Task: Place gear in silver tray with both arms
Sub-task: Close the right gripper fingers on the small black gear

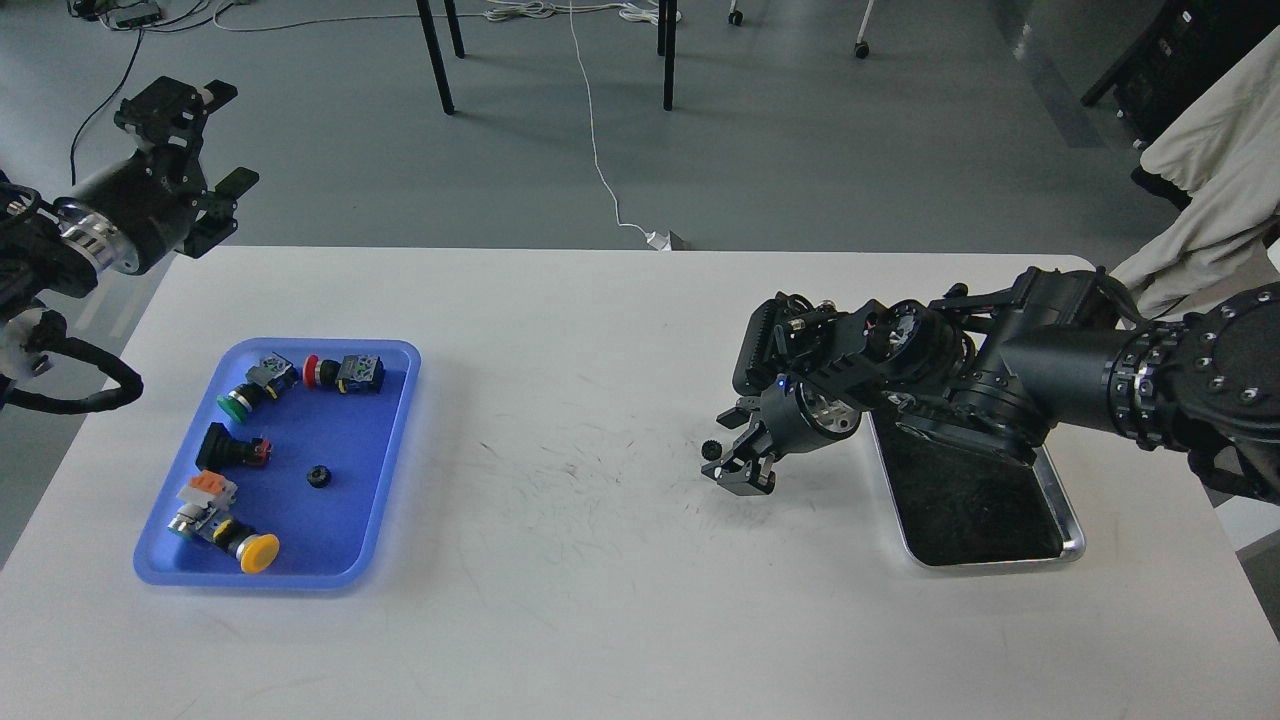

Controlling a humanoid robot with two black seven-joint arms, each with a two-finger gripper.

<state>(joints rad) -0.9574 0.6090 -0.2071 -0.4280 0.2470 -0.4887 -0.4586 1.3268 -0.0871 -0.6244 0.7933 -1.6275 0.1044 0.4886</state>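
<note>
1 small black gear (711,449) is sitting at the tips of the right gripper (738,468), whose fingers (722,474) are closing on it just above the bench (600,600). Its axis is too small to tell. 1 silver tray (1070,520) is lying to the right of those fingers, long axis running away from the robot. A second gear (319,477) is resting in 1 blue tray (390,470), far to the fingers' left. The left gripper (195,135) is hanging raised with fingers spread.

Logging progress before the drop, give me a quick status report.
Left gripper open, raised off the table. Right gripper low by small gear, grip unclear. Silver tray empty, nothing blocking.
</note>
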